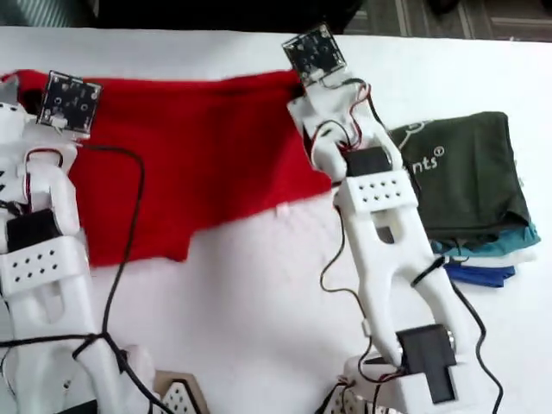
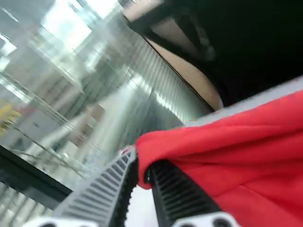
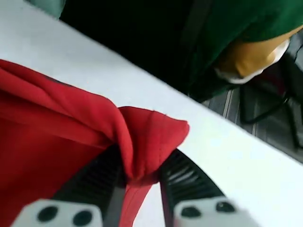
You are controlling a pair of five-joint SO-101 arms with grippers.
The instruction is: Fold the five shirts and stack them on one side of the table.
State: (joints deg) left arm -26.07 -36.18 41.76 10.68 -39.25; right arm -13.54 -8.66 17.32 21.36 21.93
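You seem to be on the last fold. The red shirt lies spread across the far part of the white table. Your left gripper is closed on one far corner of it, and your right gripper pinches the other, with red cloth bunched between its ridged pads. The stack of folded shirts, seemingly four with dark green on top, sits on the right arm's side. Next, probably lift both corners together and draw them toward the near hem, keeping the cloth taut. The green shirt bears white print, partly hidden.
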